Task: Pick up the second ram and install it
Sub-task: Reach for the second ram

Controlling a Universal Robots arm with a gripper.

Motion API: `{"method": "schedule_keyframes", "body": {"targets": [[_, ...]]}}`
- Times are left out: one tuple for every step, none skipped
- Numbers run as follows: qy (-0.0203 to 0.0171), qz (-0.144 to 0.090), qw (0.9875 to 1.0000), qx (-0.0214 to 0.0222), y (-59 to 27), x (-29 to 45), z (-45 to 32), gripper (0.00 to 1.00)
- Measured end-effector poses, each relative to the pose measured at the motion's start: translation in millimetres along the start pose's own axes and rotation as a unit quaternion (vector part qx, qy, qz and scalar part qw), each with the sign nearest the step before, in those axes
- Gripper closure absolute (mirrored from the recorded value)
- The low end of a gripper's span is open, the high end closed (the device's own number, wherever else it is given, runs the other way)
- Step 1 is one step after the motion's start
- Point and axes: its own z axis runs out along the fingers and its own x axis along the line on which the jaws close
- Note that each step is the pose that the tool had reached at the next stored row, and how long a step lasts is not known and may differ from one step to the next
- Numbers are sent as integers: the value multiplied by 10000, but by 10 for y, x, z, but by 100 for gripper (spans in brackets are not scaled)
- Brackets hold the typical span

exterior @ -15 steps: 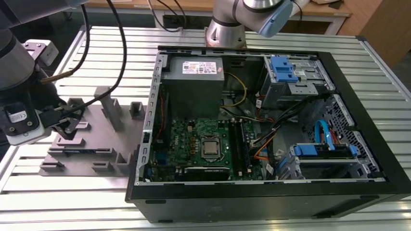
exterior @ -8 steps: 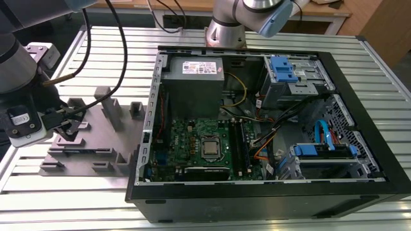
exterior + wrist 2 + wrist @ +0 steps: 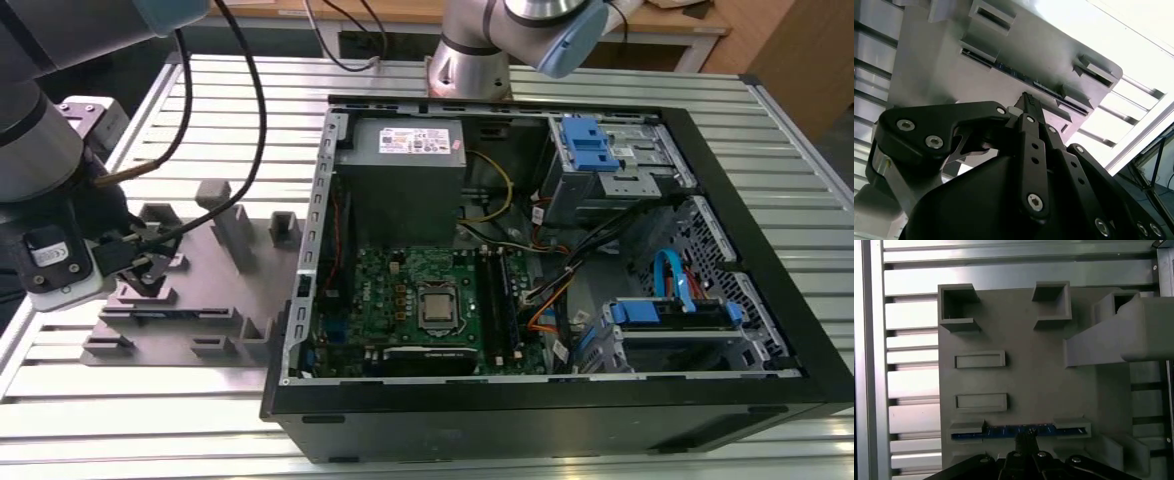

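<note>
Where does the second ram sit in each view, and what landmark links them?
Exterior view: the second ram lies in the grey tray, along its camera-side edge, at the exterior view's left.
First wrist view: a blue strip across the tray, just beyond the claw.
Second wrist view: a thin dark strip across the tray, just beyond the claw.
Shared landmark: the grey tray.

matt grey plastic tray (image 3: 1029,380), shiny metal table (image 3: 1004,275), matt black hand (image 3: 1026,440).
</note>
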Motion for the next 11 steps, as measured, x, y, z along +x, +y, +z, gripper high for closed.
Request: {"method": "schedule_keyframes", "body": {"targets": [[0,0,10000,0,-1,0,18,93],[0,0,10000,0,-2,1,36,93],[0,0,10000,0,-2,1,54,93],[0,0,10000,-1,-3,2,70,93],[0,0,10000,0,-4,2,86,93],[0,0,10000,0,-4,3,99,93],[0,0,10000,0,-5,3,106,93],[1,0,10000,0,-5,3,106,93],[1,0,10000,1,-5,3,106,93],[0,0,10000,0,-5,3,108,93],[0,0,10000,0,-5,3,108,93]]}}
